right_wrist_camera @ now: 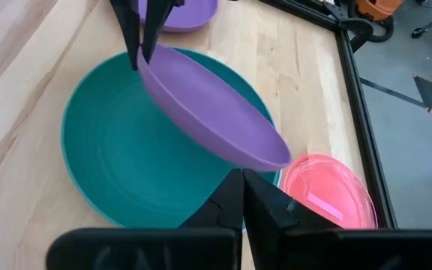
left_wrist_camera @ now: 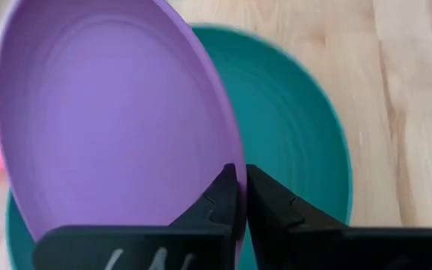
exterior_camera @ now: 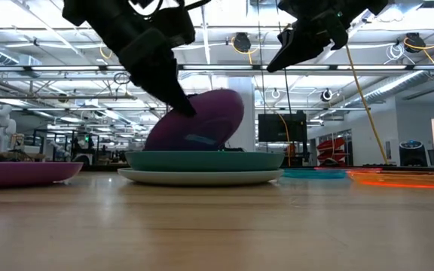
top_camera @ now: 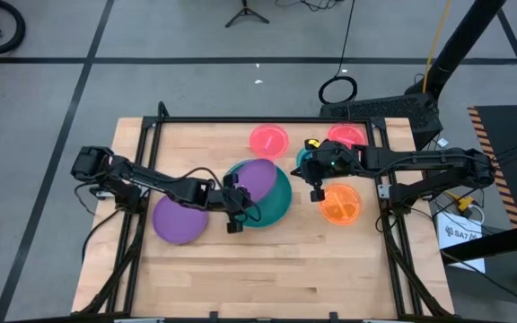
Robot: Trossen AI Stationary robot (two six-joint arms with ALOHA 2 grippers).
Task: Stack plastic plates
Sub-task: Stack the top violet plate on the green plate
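A purple plate [top_camera: 260, 178] is tilted over the large teal plate [top_camera: 281, 202], which lies on a pale plate [exterior_camera: 202, 178] at the table's middle. My left gripper [top_camera: 234, 205] is shut on the purple plate's rim. My right gripper [top_camera: 316, 190] is shut and empty, raised beside the teal plate's right edge; it also shows in the low view [exterior_camera: 273, 64]. A second purple plate [top_camera: 179, 220] lies flat at the left. Two pink plates [top_camera: 268, 139] [top_camera: 346, 135] lie at the far side, an orange plate [top_camera: 340, 203] at the right. My left gripper pinches the purple plate's rim [left_wrist_camera: 229, 174] on its near left side, one finger inside the plate and one under it. The fingers slant down from the table's left. The plate is tilted, its near side raised. The teal plate's rim hides its low edge.
A small bluish plate [exterior_camera: 313, 173] lies flat behind the stack toward the right, partly under my right arm. A black frame [top_camera: 240, 119] runs along the table's far edge and sides. Bare wood [top_camera: 258, 269] lies toward the near edge.
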